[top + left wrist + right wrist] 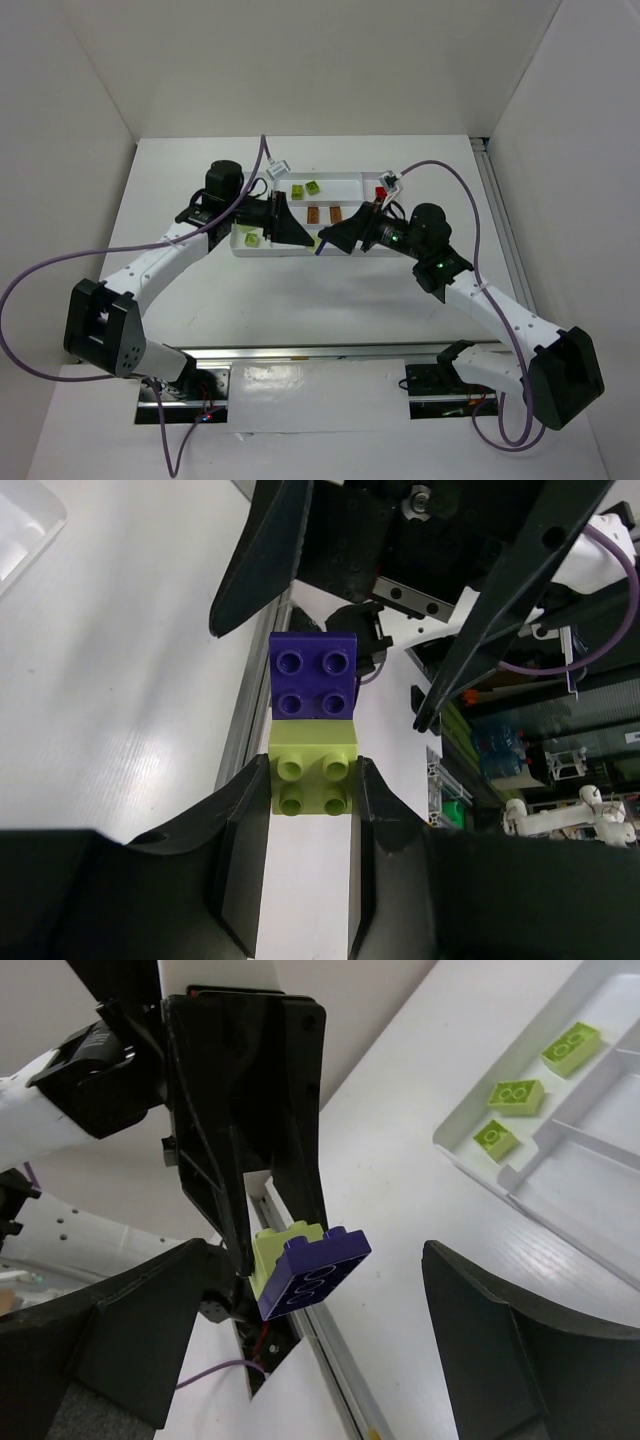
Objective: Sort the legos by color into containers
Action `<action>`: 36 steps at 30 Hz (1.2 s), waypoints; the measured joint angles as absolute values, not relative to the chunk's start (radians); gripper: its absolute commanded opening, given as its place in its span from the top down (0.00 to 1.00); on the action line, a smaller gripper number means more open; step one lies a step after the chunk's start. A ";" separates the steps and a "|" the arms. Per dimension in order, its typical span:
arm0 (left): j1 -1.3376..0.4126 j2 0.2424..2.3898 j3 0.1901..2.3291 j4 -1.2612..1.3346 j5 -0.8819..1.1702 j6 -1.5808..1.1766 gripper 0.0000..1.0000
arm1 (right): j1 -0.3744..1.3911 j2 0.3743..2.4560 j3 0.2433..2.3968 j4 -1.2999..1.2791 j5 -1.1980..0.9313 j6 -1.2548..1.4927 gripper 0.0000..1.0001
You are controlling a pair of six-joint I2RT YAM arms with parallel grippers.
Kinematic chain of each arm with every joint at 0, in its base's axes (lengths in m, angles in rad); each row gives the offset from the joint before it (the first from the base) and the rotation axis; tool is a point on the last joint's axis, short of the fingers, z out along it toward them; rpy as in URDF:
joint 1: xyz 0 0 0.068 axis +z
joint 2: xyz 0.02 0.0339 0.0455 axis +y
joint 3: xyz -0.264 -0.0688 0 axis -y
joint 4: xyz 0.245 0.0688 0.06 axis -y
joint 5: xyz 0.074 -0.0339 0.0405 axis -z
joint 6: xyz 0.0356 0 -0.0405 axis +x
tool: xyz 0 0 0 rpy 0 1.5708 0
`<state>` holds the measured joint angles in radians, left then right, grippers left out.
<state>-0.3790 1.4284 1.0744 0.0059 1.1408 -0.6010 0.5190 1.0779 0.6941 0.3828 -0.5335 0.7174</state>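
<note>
A small lime-green studded plastic brick point(283, 1243) is pinched between the black fingers of the left gripper point(311, 770), and a dark purple studded plastic brick point(313, 675) is seen stuck to its outer end. In the overhead view the joined pair is held above the 6 o'clock edge of the flat white compartmented plastic tray point(345, 190). The right gripper point(315, 1260) is spread wide, one finger at 9 o'clock and one at 3 o'clock of the purple brick, touching neither. Three loose lime-green bricks point(517, 1095) are seen in an end compartment, at 2 o'clock in the right wrist view.

The step in hand is judged to be pulling the two colours apart.

If the right gripper is closed too deep, the lime-green brick or the left fingers could be clamped as well. If the pull is made off-axis, the pair could be dragged out of the left pinch. A sudden release could fling the purple brick clear of the tray.
</note>
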 measured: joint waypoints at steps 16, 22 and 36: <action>-0.360 1.409 1.068 0.137 1.218 -0.694 1.00 | 0.497 1.192 0.566 0.844 -0.689 1.013 0.41; -0.356 1.408 1.067 0.150 1.229 -0.710 1.00 | 0.497 1.190 0.563 0.868 -0.695 1.028 0.41; -0.355 1.400 1.066 0.149 1.230 -0.707 1.00 | 0.496 1.204 0.610 0.874 -0.702 1.018 0.57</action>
<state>-0.3553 1.4002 1.0657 0.1493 1.2304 -0.7074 0.4965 1.2041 0.6098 0.8742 -0.7025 1.0183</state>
